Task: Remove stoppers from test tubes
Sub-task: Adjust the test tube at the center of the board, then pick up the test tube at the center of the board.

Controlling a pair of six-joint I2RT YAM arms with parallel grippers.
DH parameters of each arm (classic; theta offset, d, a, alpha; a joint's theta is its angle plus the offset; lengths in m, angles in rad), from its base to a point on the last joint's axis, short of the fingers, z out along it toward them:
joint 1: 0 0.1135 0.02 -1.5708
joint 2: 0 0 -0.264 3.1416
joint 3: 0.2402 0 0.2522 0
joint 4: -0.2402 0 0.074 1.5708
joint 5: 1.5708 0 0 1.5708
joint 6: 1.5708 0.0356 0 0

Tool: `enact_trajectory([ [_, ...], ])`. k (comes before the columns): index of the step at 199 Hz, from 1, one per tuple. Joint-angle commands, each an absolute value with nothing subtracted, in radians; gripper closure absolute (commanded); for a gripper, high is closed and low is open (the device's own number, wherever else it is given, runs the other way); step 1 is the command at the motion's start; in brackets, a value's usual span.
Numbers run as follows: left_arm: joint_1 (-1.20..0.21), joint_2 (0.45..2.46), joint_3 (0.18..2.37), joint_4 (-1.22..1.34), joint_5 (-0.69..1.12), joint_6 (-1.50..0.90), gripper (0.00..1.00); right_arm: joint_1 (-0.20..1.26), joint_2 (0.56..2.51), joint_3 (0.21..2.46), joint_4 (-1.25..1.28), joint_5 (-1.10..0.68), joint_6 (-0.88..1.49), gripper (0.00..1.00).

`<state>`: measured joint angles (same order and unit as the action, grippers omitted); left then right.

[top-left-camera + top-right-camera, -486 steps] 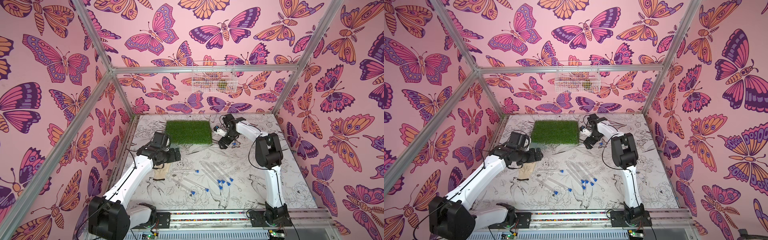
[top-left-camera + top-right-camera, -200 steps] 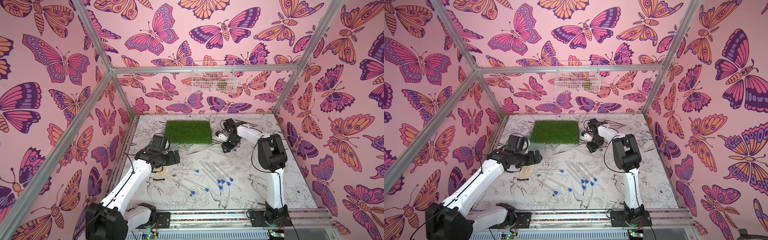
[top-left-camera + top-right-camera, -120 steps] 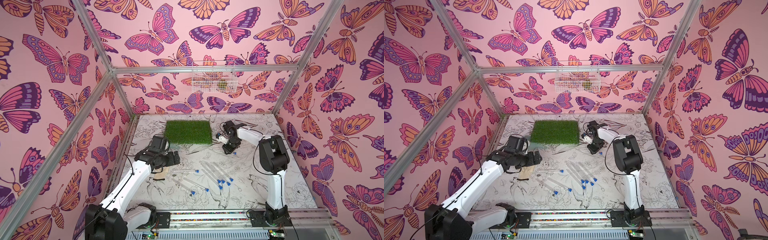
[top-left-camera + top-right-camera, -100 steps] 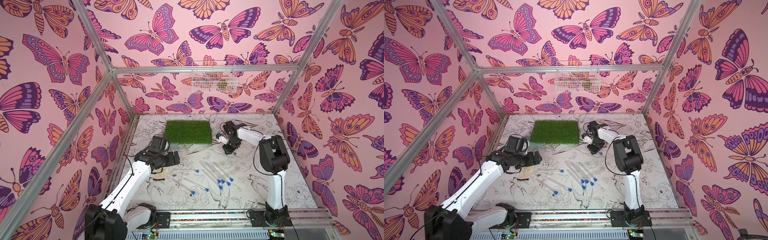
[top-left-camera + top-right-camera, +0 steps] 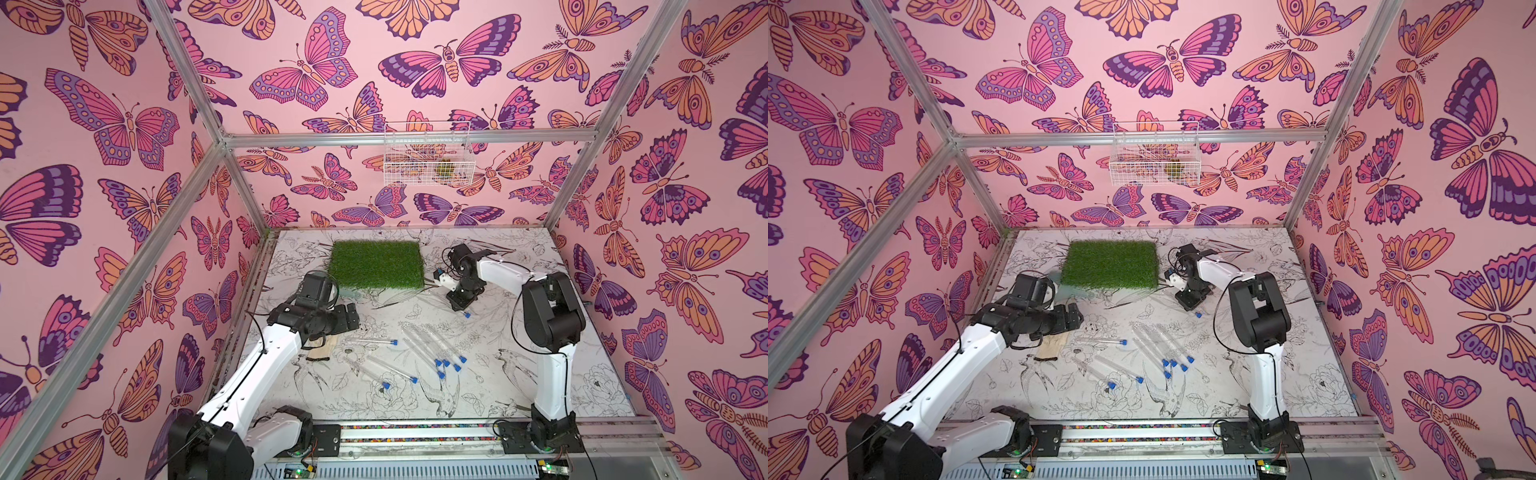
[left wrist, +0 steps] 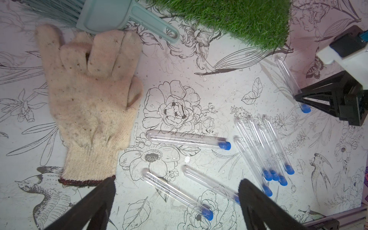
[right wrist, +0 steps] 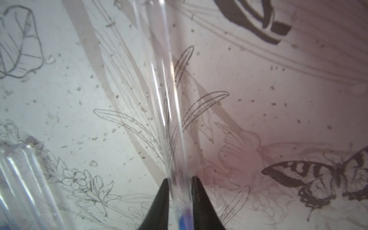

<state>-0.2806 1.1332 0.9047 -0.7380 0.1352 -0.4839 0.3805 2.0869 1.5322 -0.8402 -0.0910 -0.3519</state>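
Note:
Several clear test tubes [image 5: 428, 349] [image 5: 1156, 345] with blue stoppers [image 6: 225, 145] lie scattered mid-table. One more test tube [image 6: 286, 73] [image 7: 165, 99] lies apart near the grass mat. My right gripper [image 5: 457, 305] [image 5: 1187, 305] [image 7: 180, 180] reaches down and is shut on it close to its blue stopper [image 6: 305, 109] [image 7: 184, 219], both fingers against the glass. The left gripper [image 5: 351, 316] [image 5: 1073, 316] [image 6: 177, 182] hovers wide open above the table beside the glove, holding nothing, with two stoppered tubes lying below its fingers.
A green grass mat [image 5: 376, 264] lies at the back. A cream work glove [image 6: 89, 103] and a pale teal brush [image 6: 127, 18] lie on the left. A white wire basket [image 5: 428, 156] hangs on the back wall.
The right gripper came down from beside the mat onto the lone tube and its jaws closed around it. The left arm shifted only slightly and stayed open.

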Motion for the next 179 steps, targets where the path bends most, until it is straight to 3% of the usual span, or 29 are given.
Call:
enact_trajectory([
  [1, -0.272, 1.123, 0.889, -0.756, 0.14, -0.499, 0.02, 0.387, 2.05, 1.526, -0.845, -0.12, -0.321, 0.76],
  [114, -0.272, 1.219, 0.945, -0.684, 0.26, -0.534, 0.04, 0.386, 1.819, 1.347, -0.758, -0.218, -0.177, 0.76],
  [124, -0.272, 1.218, 0.945, -0.683, 0.268, -0.536, 0.04, 0.386, 1.817, 1.331, -0.742, -0.184, -0.176, 0.68],
  [143, -0.272, 1.201, 0.935, -0.686, 0.266, -0.541, 0.04, 0.381, 1.861, 1.34, -0.71, -0.088, -0.178, 0.39],
  [179, -0.27, 1.17, 0.909, -0.703, 0.252, -0.53, 0.04, 0.373, 1.986, 1.454, -0.732, -0.061, -0.211, 0.32],
])
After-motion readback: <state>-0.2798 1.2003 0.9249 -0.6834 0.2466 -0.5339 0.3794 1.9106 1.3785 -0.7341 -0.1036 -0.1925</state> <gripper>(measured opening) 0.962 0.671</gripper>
